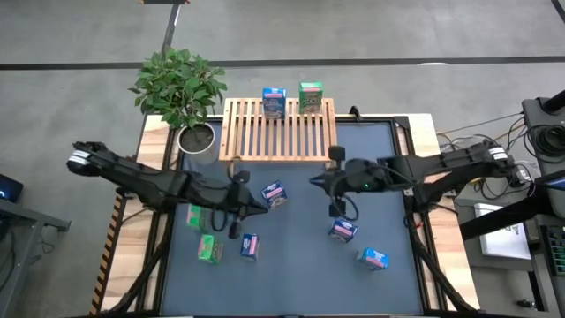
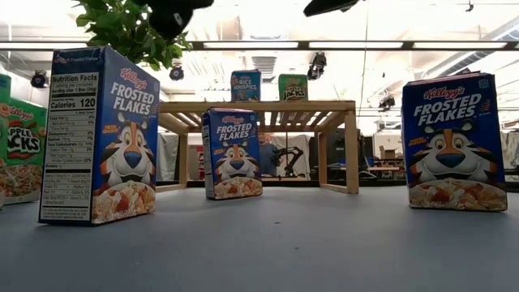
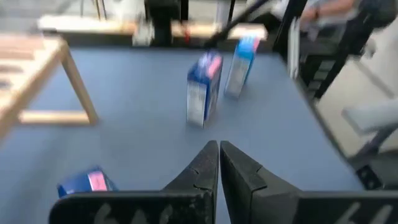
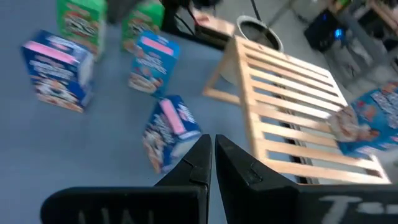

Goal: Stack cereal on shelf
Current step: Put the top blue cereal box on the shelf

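Note:
The wooden slatted shelf (image 1: 278, 132) stands at the table's far side, with a blue cereal box (image 1: 274, 102) and a green one (image 1: 311, 95) upright on its top. Several more boxes stand or lie on the blue mat: blue ones (image 1: 274, 194) (image 1: 342, 230) (image 1: 372, 258) (image 1: 249, 246) and green ones (image 1: 196, 216) (image 1: 209, 249). My left gripper (image 1: 259, 208) (image 3: 217, 155) is shut and hovers just near of the middle blue box, touching nothing. My right gripper (image 1: 316, 181) (image 4: 213, 149) is shut, above the mat in front of the shelf's right end.
A potted green plant (image 1: 181, 88) stands at the shelf's left end, close to my left arm. In the low view, Frosted Flakes boxes (image 2: 101, 134) (image 2: 233, 154) (image 2: 458, 142) stand upright before the shelf (image 2: 259, 105). Open mat lies between the two grippers.

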You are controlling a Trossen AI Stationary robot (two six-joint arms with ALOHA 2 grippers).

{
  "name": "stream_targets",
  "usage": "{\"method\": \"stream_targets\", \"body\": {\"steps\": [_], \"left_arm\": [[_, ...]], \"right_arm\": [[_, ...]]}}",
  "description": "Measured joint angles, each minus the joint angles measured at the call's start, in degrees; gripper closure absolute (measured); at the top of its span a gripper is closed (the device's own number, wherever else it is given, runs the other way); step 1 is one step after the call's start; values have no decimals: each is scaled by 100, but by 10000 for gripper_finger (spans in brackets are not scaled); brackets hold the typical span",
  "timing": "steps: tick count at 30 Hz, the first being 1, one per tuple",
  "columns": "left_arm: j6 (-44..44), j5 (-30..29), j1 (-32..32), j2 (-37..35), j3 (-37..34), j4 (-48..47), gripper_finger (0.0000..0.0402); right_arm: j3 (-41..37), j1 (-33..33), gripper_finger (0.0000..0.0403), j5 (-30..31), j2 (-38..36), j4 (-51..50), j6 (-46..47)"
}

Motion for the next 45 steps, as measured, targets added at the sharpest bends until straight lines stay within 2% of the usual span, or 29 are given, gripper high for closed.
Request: {"method": "stream_targets", "body": {"steps": [7,10,14,20,23,26,34,45], "left_arm": [[-248,-44,-4,850,728,-1106,399],[-152,-357,-4,1119,955,-1482,381],[-158,-948,14,1342,1195,-1864,334],[-180,-2211,57,1445,1200,-2016,235],[-288,-2223,171,1408,1098,-1988,192],[-309,-2210,274,1408,960,-1761,168],[-346,-1801,471,1421,579,-1033,169],[-608,-1794,655,1422,190,-611,177]], "right_arm": [[-1301,212,391,4,-534,1614,-82],[-1609,207,391,7,-669,2010,-84],[-1742,210,390,9,-729,2114,-67],[-1791,210,390,7,-739,2125,10],[-1810,210,390,7,-737,2123,23],[-1829,210,390,4,-737,2122,23],[-1874,210,390,4,-737,2122,108],[-1894,210,390,4,-735,2120,185]]}}
